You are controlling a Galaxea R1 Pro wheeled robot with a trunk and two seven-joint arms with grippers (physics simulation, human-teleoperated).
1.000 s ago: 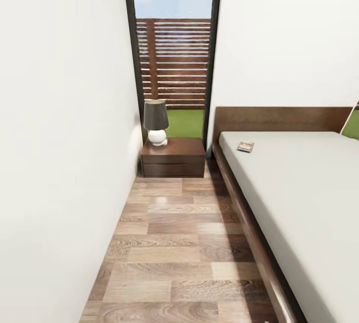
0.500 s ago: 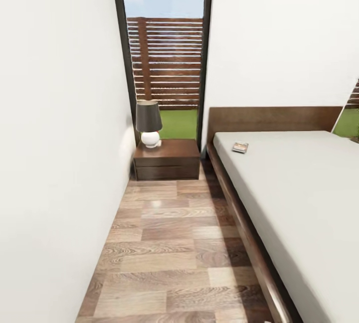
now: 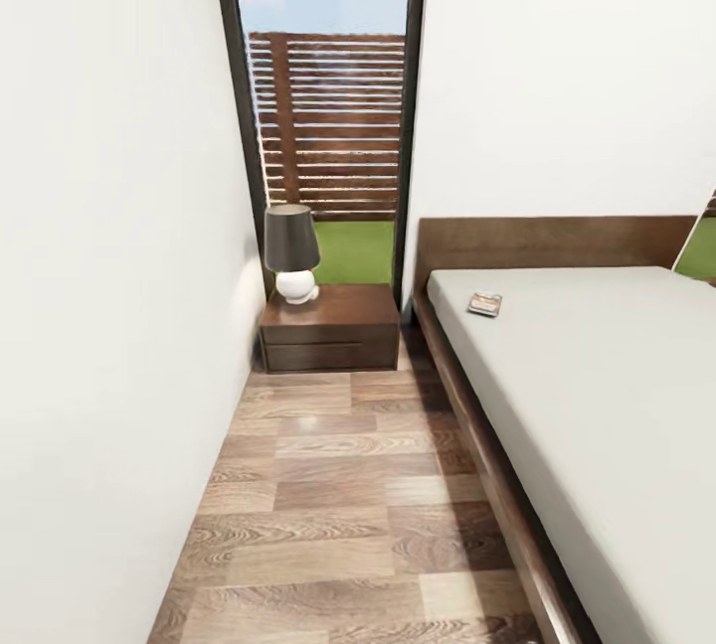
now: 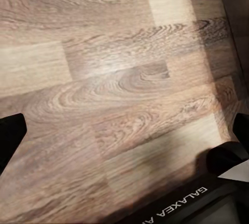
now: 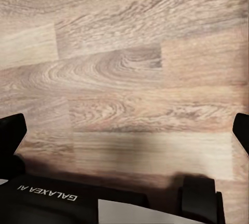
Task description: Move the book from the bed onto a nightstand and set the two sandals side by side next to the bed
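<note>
On the bed point(image 3: 597, 396): book point(image 3: 485, 303) | nightstand point(image 3: 333, 326): lamp point(image 3: 290, 252) | both jaws apparently spread wide, empty

Bright daylight through the tall dark-framed window point(image 3: 323, 107), glare on glossy wood-plank floor point(image 3: 338, 485), soft render blur between spread fingertips.

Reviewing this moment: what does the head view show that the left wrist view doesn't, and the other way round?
Head view alone: the book lying on the bed near the headboard, the nightstand with its lamp, and the window. Left wrist view alone: the left gripper, its dark fingers spread wide over bare planks, holding nothing, plus a black robot part lettered GALAXEA. Both share the wood-plank floor.
</note>
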